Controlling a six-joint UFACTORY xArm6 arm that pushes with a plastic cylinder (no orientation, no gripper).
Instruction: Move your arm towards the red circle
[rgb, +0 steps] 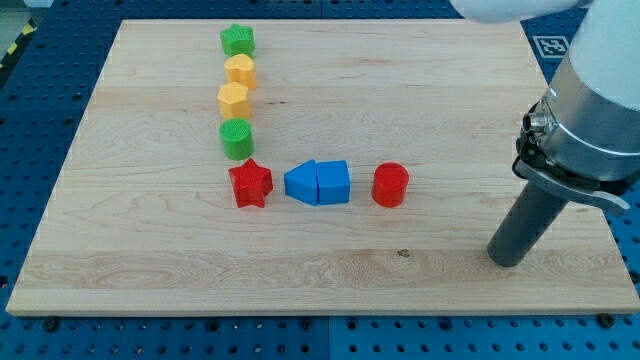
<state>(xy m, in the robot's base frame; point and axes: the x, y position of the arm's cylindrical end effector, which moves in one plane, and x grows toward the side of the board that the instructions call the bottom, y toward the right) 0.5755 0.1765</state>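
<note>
The red circle (390, 185) is a short red cylinder standing on the wooden board (150, 250) right of the middle. My tip (507, 260) is the lower end of the dark rod, resting on the board toward the view's lower right. It lies to the right of and below the red circle, well apart from it, with bare wood between them.
Left of the red circle lie two blue blocks side by side (317, 183), then a red star (250, 183). Above the star runs a column: a green cylinder (237, 139), two yellow blocks (233, 99) (240, 71) and a green star (238, 40).
</note>
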